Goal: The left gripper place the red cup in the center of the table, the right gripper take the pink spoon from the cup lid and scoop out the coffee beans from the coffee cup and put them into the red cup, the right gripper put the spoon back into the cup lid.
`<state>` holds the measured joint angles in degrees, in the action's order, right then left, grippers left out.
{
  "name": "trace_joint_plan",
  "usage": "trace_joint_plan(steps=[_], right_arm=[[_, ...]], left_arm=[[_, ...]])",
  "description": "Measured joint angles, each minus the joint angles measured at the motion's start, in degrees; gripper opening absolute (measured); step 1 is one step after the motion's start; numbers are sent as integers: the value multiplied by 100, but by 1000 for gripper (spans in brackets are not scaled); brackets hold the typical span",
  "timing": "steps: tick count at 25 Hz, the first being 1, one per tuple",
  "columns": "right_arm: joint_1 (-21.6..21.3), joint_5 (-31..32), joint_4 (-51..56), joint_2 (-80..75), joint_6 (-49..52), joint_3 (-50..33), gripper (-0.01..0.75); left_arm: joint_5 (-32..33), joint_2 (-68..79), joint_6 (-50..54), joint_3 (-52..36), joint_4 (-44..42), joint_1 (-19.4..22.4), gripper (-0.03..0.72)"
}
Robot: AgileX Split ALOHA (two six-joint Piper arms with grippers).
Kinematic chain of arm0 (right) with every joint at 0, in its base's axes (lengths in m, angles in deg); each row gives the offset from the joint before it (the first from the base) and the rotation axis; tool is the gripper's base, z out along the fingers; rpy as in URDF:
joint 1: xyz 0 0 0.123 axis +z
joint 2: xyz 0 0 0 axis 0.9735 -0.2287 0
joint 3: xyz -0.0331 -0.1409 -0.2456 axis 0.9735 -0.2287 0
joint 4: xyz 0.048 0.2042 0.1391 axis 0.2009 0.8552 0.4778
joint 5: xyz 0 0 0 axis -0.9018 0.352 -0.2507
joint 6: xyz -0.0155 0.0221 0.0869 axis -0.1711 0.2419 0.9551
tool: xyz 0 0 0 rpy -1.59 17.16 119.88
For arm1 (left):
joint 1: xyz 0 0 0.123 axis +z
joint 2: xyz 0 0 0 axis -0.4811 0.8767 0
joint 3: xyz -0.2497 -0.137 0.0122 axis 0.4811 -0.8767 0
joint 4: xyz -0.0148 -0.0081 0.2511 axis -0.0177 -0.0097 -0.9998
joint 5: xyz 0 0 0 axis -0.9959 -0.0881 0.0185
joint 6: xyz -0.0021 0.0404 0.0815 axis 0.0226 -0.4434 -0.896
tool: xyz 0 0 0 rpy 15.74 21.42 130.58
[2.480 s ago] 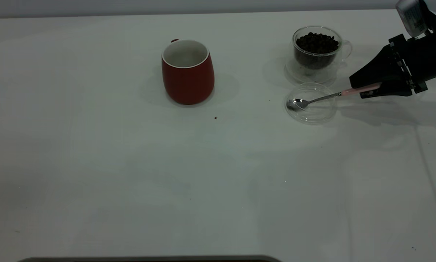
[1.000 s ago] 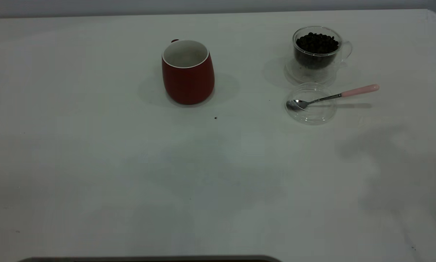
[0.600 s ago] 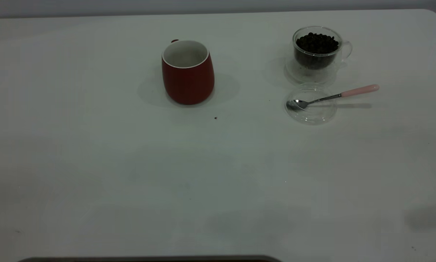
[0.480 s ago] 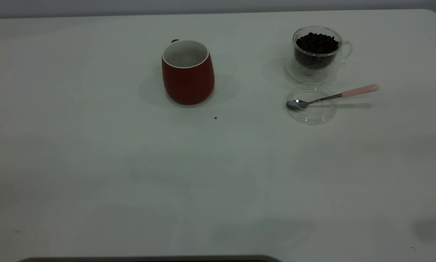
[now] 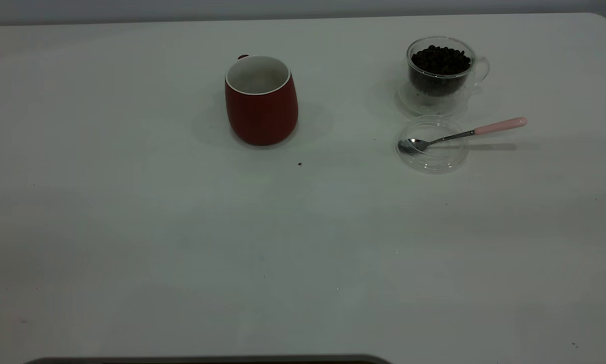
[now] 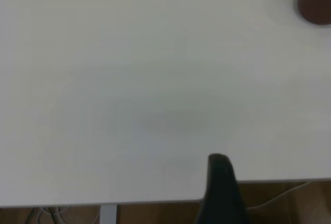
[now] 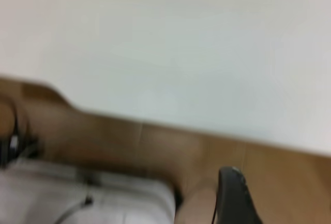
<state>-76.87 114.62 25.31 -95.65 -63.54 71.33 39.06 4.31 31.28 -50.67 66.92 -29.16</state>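
Observation:
The red cup (image 5: pixel 261 101) stands upright at the table's back middle; it also shows far off in the left wrist view (image 6: pixel 315 1). The coffee cup (image 5: pixel 439 76), full of coffee beans (image 5: pixel 440 59), stands at the back right. Just in front of it lies the cup lid (image 5: pixel 432 146), with the pink spoon (image 5: pixel 465 134) resting its bowl in the lid and its pink handle sticking out to the right. Neither gripper is in the exterior view. My left gripper (image 6: pixel 220 193) hangs at the table's edge. My right gripper (image 7: pixel 235 198) is off the table, over the floor.
The white table (image 5: pixel 303 242) carries a few dark specks, one in front of the red cup (image 5: pixel 299 164). A dark edge (image 5: pixel 207 360) runs along the bottom of the exterior view. The right wrist view shows brown floor (image 7: pixel 155 146) beyond the table edge.
My right gripper was open around the spoon's pink handle at first. It has drawn back out of the exterior view. The spoon stays in the lid.

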Motion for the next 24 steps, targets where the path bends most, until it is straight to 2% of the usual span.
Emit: trace_joint_plan(steps=[10, 24], right_arm=[[0, 147, 0, 2412, 0, 0, 474], [179, 177, 52, 2675, 2, 0, 474]], left_arm=[[0, 0, 0, 0, 0, 0, 587], [0, 0, 0, 0, 0, 0, 587]])
